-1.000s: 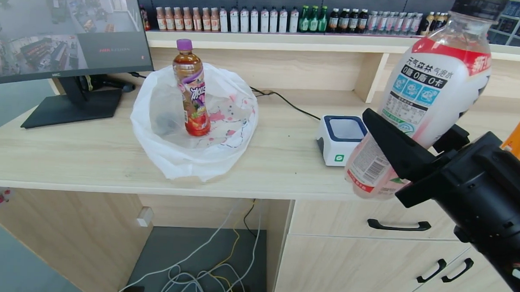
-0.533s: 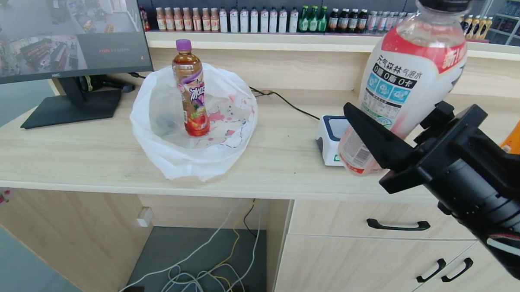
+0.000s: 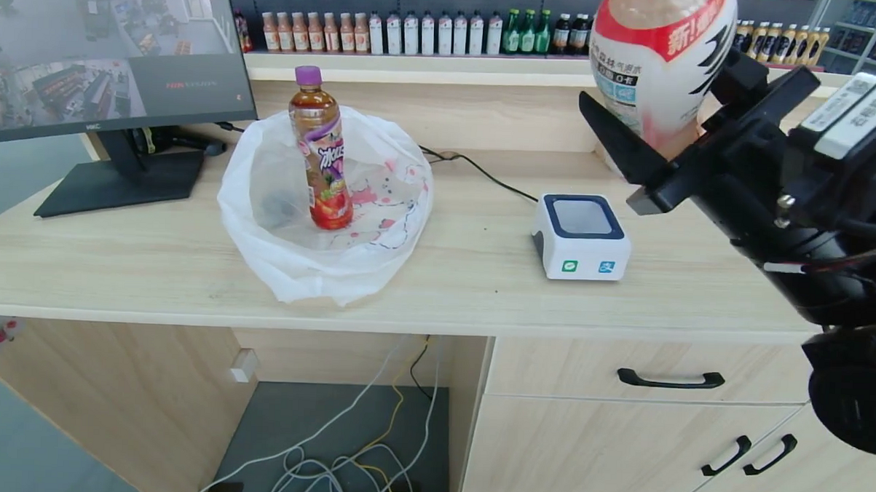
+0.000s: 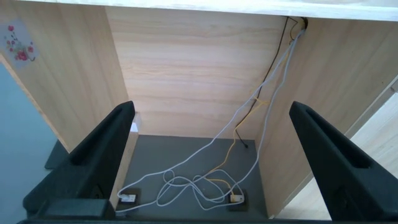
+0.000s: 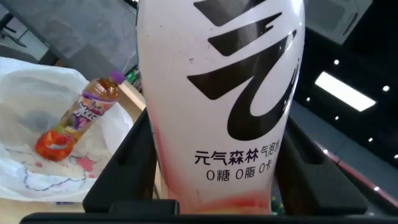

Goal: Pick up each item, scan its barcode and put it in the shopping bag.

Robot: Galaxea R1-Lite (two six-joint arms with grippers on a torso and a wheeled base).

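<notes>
Holding a big bottle (image 3: 657, 35) pinched in the right gripper (image 3: 659, 79), high over the counter's (image 3: 465, 291) right rear edge.
Scanner (image 3: 582, 236) right of centre near the front edge; bag (image 3: 335, 264) left of centre, tea bottle (image 3: 322, 151) upright inside; left gripper (image 4: 211, 112) spread, below the counter.

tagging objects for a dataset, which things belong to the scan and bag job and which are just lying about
Part of the job: big pink-and-white labelled plastic bottle clamped in the right gripper; white box scanner with blue-rimmed window; white plastic shopping bag; purple-capped tea bottle standing in it.
Just lying about: black monitor; shelf row of small bottles; loose cables under the counter.
</notes>
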